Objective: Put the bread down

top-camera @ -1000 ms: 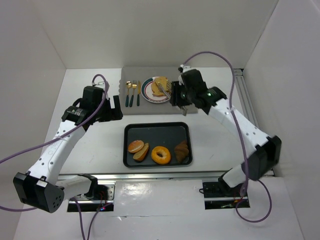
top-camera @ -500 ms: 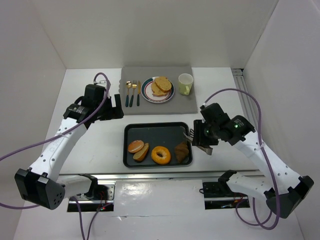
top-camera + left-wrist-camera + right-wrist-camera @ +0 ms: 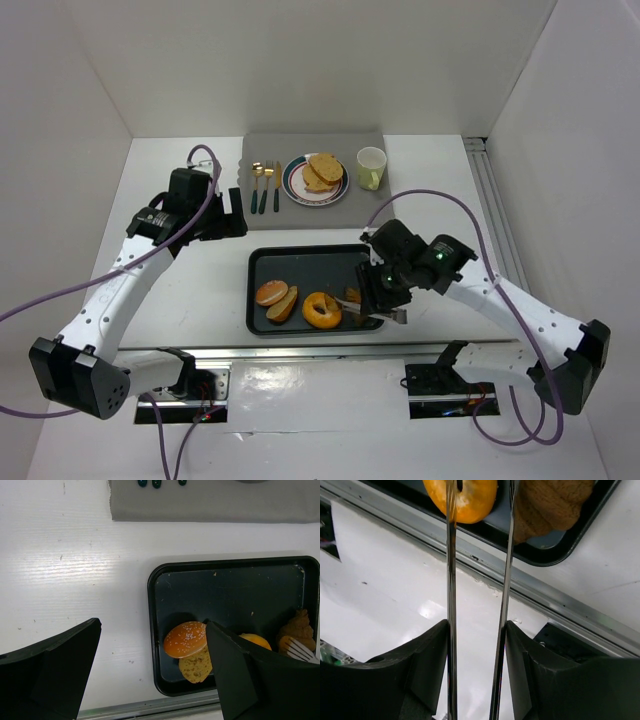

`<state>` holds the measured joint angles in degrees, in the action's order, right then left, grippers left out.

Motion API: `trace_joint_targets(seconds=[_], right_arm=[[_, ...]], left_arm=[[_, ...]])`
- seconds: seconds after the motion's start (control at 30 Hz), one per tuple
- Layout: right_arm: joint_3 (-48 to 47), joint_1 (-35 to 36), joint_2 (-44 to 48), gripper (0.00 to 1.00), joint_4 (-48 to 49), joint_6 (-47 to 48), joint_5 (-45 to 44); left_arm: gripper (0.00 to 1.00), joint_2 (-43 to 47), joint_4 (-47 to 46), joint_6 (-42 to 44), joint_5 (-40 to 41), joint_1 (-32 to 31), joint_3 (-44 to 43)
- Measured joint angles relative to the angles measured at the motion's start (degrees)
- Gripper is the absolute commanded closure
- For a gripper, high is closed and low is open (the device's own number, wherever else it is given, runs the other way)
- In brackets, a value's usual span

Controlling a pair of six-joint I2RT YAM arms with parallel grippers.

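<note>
A black tray (image 3: pixel 315 255) holds a seeded bun (image 3: pixel 271 293), a bread slice (image 3: pixel 284 304), a bagel (image 3: pixel 321 309) and a croissant (image 3: pixel 360 300). A plate (image 3: pixel 293 190) on the grey mat carries bread pieces (image 3: pixel 322 170). My right gripper (image 3: pixel 378 300) is shut on metal tongs (image 3: pixel 451 580). The tong blades stand apart and reach down between the bagel (image 3: pixel 470 497) and the croissant (image 3: pixel 550 500). My left gripper (image 3: pixel 232 213) is open and empty, hovering left of the tray. Its wrist view shows the bun (image 3: pixel 185 639) and the slice (image 3: pixel 196 665).
A grey mat (image 3: pixel 310 215) at the back holds cutlery (image 3: pixel 264 186) and a pale green cup (image 3: pixel 371 167). A metal rail (image 3: pixel 300 352) runs along the table's front edge just below the tray. White walls enclose the table on three sides.
My right arm has swung from the plate at the back down to the tray's front right, bringing the tongs over the croissant and bagel. The left arm has barely moved.
</note>
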<state>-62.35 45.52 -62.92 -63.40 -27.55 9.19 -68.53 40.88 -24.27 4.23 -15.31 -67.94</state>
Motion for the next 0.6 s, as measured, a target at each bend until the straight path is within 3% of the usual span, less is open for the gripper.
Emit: trace_joint_targets(seconds=[0.4,0.5,0.6], right_arm=[[4.76,1.01,-5.22,0.43,4.98,2.71,1.81],[4.94,1.01,-6.86,0.52,6.25,3.61,2.25],[4.79,1.01,-8.15,0.72,7.28,4.24,2.21]], left_arm=[[0.0,-0.37,0.0,0.0,0.44,0.0,0.02],[0.0,-0.46,-0.02,0.0,0.52,0.0,0.0],[0.0,-0.55,-0.02,0.0,0.57,0.0,0.02]])
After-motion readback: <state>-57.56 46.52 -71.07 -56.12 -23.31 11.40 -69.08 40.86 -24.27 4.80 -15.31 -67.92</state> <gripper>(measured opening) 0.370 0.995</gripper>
